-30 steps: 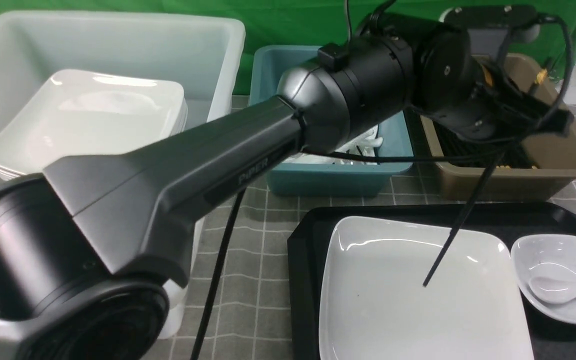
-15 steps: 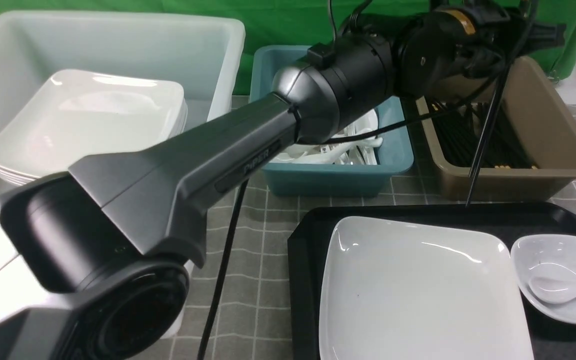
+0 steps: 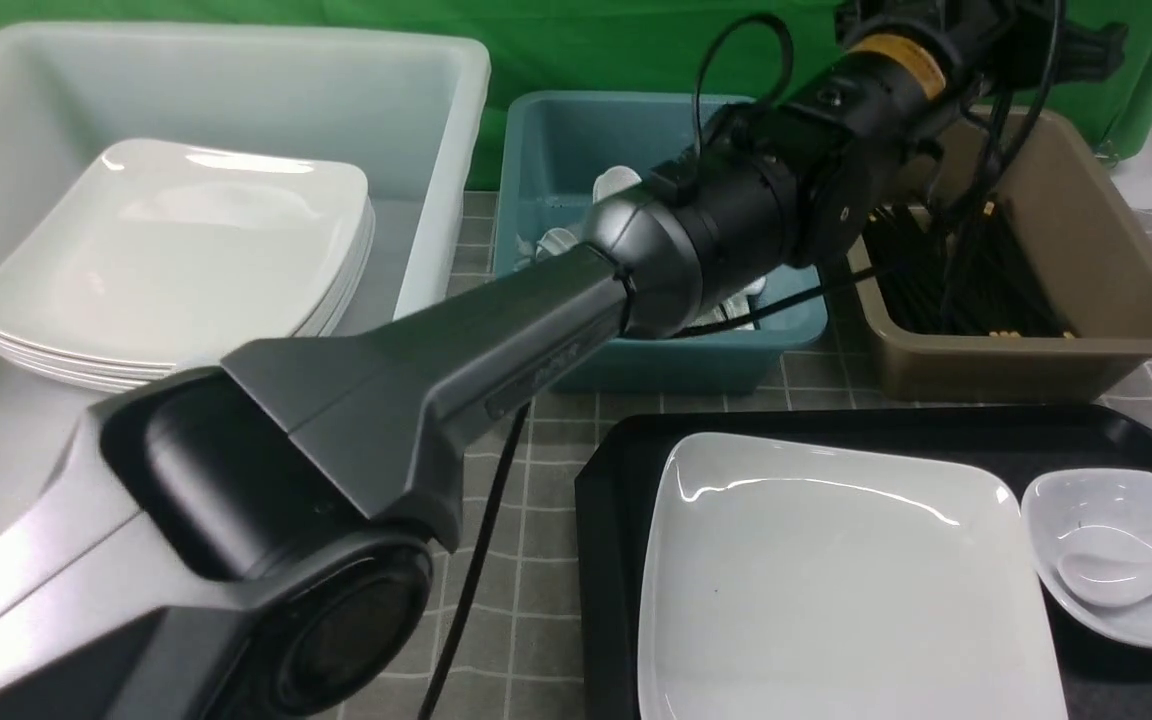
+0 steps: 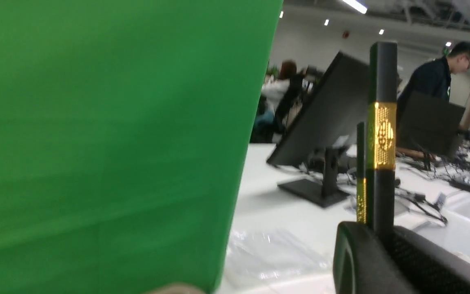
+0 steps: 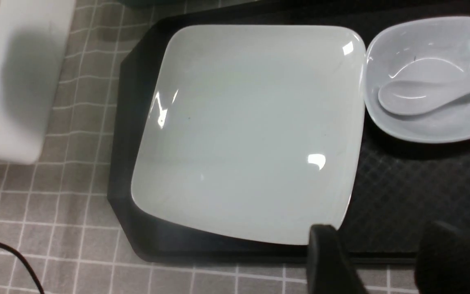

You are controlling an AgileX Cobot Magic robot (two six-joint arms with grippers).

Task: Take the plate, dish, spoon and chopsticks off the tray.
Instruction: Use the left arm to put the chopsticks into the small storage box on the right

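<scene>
The black chopsticks (image 4: 382, 134), with gold bands, are clamped in my left gripper (image 4: 382, 241), which is shut on them. In the front view they hang (image 3: 966, 250) from the left arm's end down into the brown tub (image 3: 1126, 300). The white plate (image 3: 836, 580) lies on the black tray (image 3: 616, 480). Beside it is the small dish (image 3: 1086, 495) with the white spoon (image 3: 1106, 580) lying in it. My right gripper (image 5: 386, 251) hovers open over the tray's (image 5: 402, 192) near edge, close to a corner of the plate (image 5: 251, 130), with nothing between its fingers.
A white tub (image 3: 436, 100) at the back left holds a stack of square plates (image 3: 176, 240). A teal tub (image 3: 676, 360) with white spoons stands in the middle. The brown tub holds several black chopsticks. My left arm (image 3: 496, 340) stretches diagonally across the table.
My left arm has swung away from the plate, up and back to the brown tub, carrying the chopsticks. Their tips went from over the plate into the tub. Plate, dish and spoon have not moved.
</scene>
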